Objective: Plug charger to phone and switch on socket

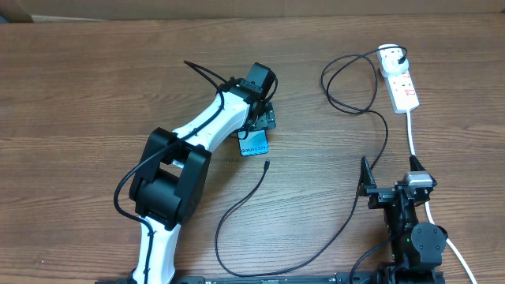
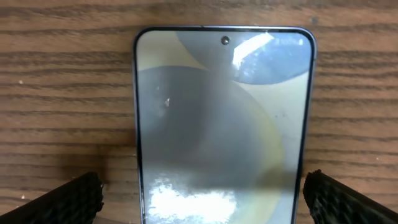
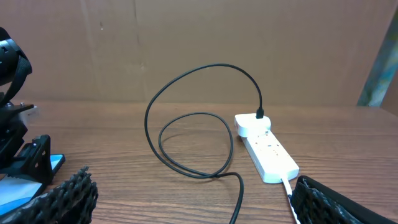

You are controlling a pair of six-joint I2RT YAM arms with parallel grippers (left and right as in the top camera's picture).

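Observation:
The phone (image 1: 254, 146) lies flat on the wooden table at centre, and only its light blue end with dark text shows below my left gripper (image 1: 260, 118). In the left wrist view the phone (image 2: 224, 124) fills the middle. My left gripper (image 2: 202, 208) is open, with one finger on each side of the phone and a small gap at both edges. The charger's black tip (image 1: 267, 164) lies just below the phone. Its cable (image 1: 347, 213) loops right to the white plug (image 1: 389, 55), which sits in the socket strip (image 1: 404, 85). My right gripper (image 1: 389, 177) is open and empty. The socket (image 3: 268, 154) is ahead of it.
The black cable forms loops (image 3: 193, 143) on the table to the left of the strip. The strip's thick white cord (image 1: 413, 142) runs down past the right arm. A brown cardboard wall (image 3: 199, 43) stands behind the table.

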